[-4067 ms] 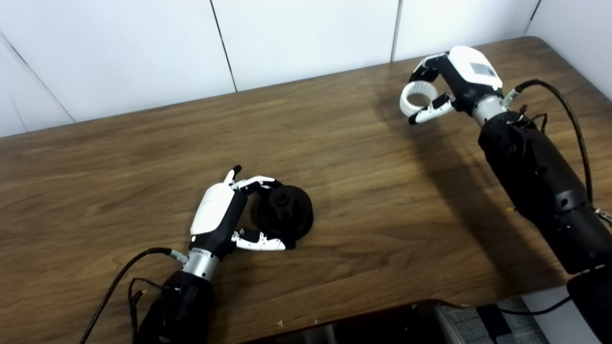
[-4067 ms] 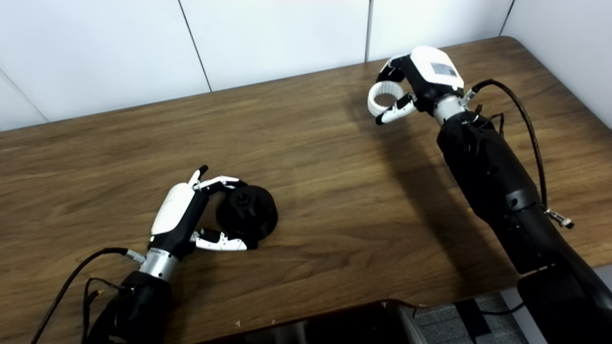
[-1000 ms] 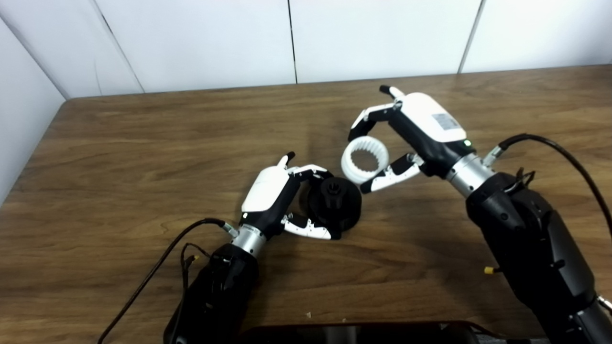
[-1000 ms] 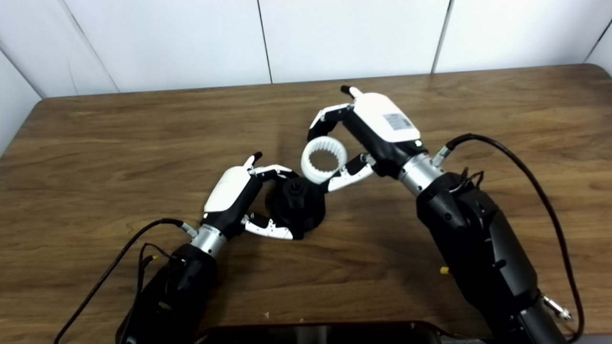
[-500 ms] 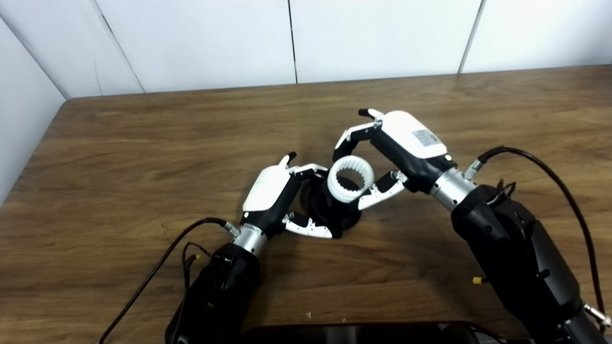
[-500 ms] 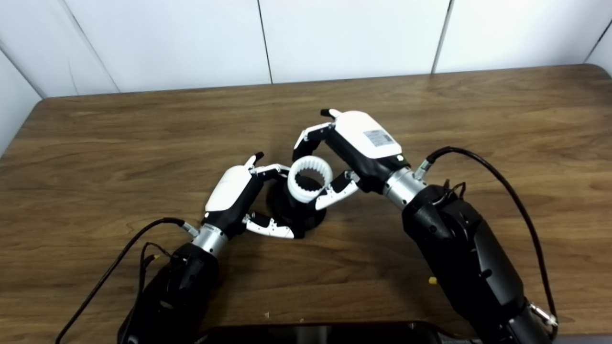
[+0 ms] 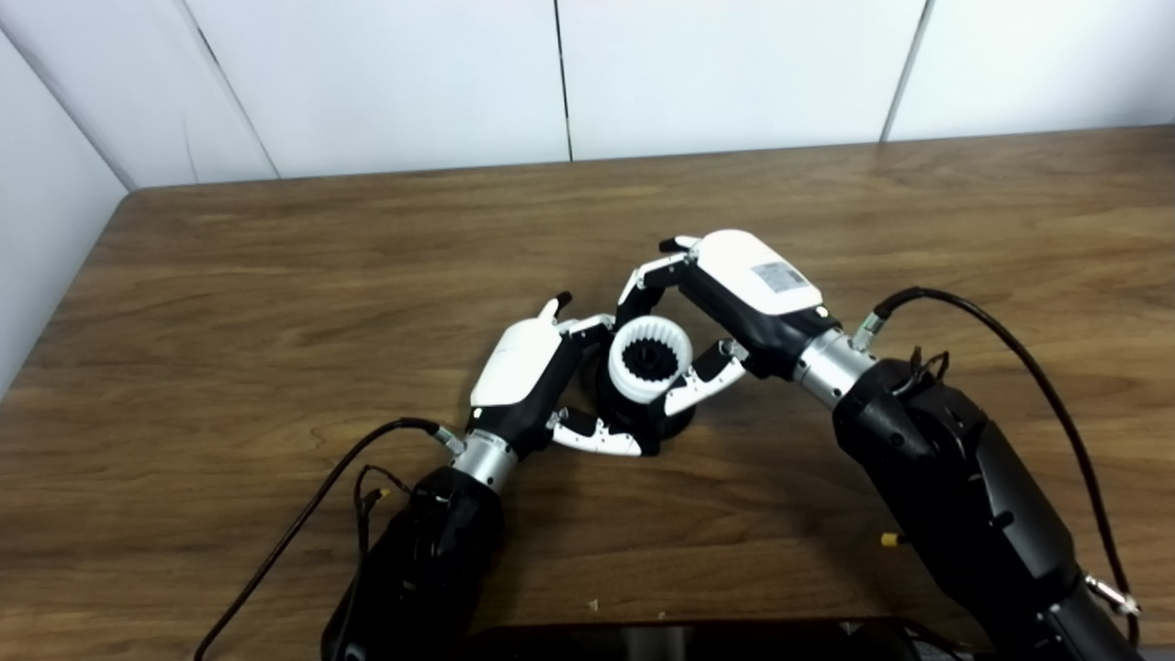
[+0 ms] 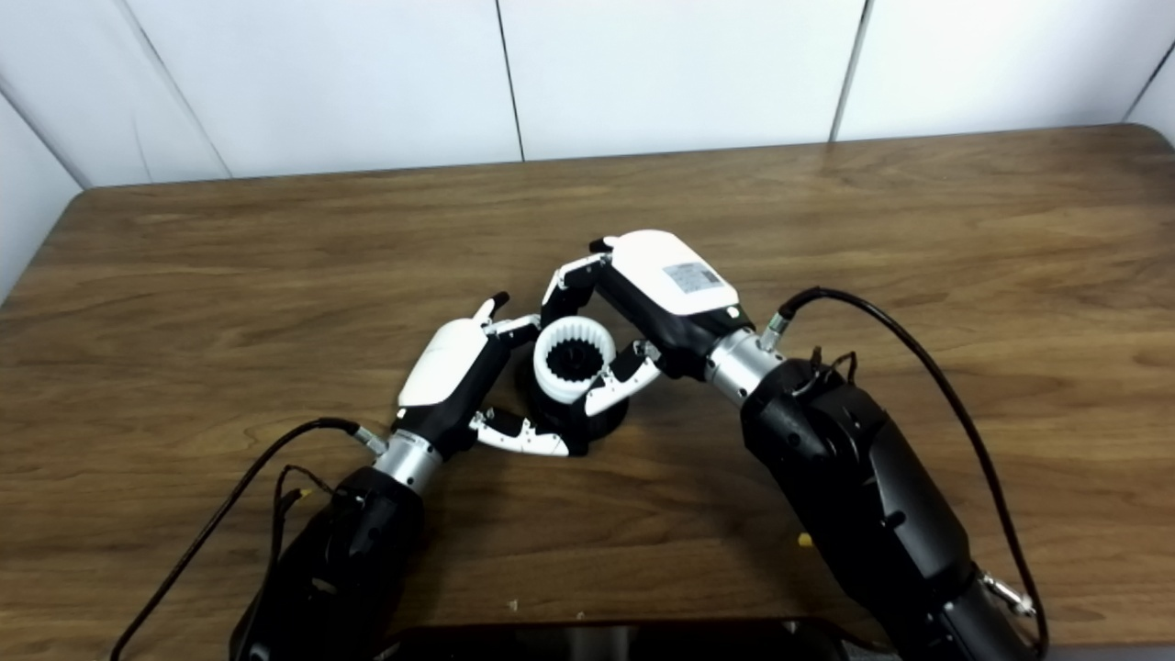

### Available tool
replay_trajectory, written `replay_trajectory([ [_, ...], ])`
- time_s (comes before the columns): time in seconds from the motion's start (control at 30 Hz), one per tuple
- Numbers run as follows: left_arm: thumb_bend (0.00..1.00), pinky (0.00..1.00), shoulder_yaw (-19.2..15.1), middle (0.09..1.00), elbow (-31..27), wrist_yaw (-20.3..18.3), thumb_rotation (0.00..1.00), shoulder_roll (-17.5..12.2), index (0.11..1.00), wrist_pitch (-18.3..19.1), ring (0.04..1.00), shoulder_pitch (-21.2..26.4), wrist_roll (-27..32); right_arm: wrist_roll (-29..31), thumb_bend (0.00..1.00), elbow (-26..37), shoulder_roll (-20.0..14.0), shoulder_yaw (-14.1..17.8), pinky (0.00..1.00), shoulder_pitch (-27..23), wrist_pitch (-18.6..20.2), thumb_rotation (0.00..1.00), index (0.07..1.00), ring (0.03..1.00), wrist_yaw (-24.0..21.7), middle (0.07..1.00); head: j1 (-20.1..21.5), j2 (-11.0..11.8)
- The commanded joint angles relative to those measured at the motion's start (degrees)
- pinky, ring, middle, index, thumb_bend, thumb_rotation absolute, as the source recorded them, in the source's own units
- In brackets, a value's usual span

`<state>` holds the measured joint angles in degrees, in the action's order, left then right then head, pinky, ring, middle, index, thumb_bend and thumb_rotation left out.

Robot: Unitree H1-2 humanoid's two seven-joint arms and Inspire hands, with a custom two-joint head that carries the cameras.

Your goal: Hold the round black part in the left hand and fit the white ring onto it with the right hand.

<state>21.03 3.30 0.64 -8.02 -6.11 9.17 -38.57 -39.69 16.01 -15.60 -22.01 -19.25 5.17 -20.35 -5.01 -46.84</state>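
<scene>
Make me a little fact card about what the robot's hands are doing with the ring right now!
left hand: shut on the black part, which rests on the table
right hand: shut on the white ring
ring: over the black part, its toothed hub showing through the hole
ring fully seated: cannot tell
table: brown wood

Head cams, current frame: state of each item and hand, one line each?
Black part: on the table, gripped by the left hand.
White ring: over the black part's centre hub, held by the right hand; full seating cannot be told.
Left hand: shut on the black part.
Right hand: shut on the white ring.
</scene>
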Motion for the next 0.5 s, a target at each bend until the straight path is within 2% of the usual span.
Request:
replay_trajectory([
  [0.0, 1.0, 1.0, 1.2, 0.687, 0.2, -1.0, 0.31, 0.8, 0.703, 0.6, 0.738, 0.3, -0.6, -0.4, 0.52, -0.4, 0.9, -0.6, 0.9, -2.1, -2.5, 0.15, 0.492, 0.65, 0.8, 0.541, -0.1, -0.1],
  [0.47, 1.0, 0.99, 1.6, 0.682, 0.2, -0.3, 0.37, 0.5, 0.693, 0.7, 0.74, 0.2, -1.3, -1.4, 0.52, -4.0, 1.8, -0.8, 0.94, -4.2, -2.6, 0.16, 0.493, 0.671, 0.2, 0.541, -0.3, -0.3],
])
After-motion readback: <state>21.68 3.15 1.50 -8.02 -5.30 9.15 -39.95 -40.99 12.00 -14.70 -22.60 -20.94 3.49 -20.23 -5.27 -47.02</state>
